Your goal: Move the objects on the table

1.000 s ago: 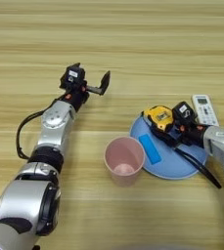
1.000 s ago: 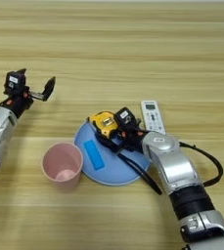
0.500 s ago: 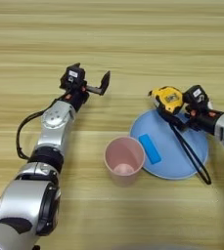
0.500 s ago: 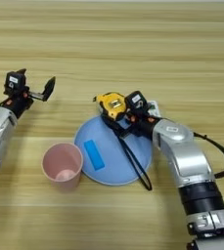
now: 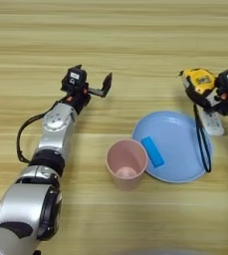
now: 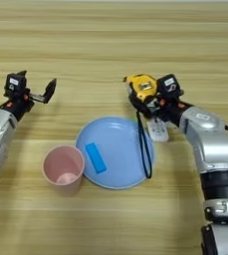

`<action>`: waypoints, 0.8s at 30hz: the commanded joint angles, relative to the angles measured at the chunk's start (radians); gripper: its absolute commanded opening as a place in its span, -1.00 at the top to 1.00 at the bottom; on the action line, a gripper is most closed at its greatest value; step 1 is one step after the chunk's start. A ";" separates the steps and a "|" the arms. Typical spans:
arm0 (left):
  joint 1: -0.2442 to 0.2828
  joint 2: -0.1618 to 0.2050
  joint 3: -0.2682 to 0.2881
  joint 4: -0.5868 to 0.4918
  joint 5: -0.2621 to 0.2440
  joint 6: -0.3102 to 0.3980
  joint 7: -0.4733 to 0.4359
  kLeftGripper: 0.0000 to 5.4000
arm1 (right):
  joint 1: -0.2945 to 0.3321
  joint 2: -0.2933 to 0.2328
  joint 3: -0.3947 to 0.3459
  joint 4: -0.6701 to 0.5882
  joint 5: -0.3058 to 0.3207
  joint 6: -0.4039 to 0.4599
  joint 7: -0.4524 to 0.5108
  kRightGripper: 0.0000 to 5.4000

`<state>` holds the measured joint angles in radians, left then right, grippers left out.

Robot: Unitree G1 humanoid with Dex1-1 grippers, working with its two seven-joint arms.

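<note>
Right eye view: right end effector (image 6: 148, 98) holds tape measure (image 6: 141, 86) beyond plate (image 6: 116, 152) rim.

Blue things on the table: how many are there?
2: a round light-blue plate at the centre, and a small blue block lying on its left part. None seems hidden.

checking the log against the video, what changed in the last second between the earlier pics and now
The right gripper, shut on the tape measure, has lifted it off the plate and carried it up toward the far side; its black strap now dangles over the plate's right part. The remote is now partly under the arm. The left gripper, cup and blue block stayed put.
</note>
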<state>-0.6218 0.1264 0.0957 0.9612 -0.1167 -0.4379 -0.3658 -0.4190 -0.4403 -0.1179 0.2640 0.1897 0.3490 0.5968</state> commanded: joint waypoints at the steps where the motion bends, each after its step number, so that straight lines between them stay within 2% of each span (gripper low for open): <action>1: -0.027 -0.004 -0.001 0.016 0.008 0.002 0.002 -1.00 | -0.058 -0.061 -0.065 0.099 0.010 -0.055 -0.008 -0.59; 8: -0.030 -0.002 0.001 0.024 0.007 -0.001 0.001 -1.00 | -0.082 -0.108 -0.106 0.259 0.003 -0.122 -0.011 -0.59; 17: -0.026 -0.002 0.000 0.017 0.007 -0.002 -0.001 -1.00 | -0.117 -0.115 -0.082 0.562 -0.041 -0.228 -0.022 -0.59; 24: -0.025 -0.002 0.000 0.016 0.007 -0.002 -0.001 -1.00 | -0.134 -0.108 -0.063 0.661 -0.071 -0.277 -0.031 -0.59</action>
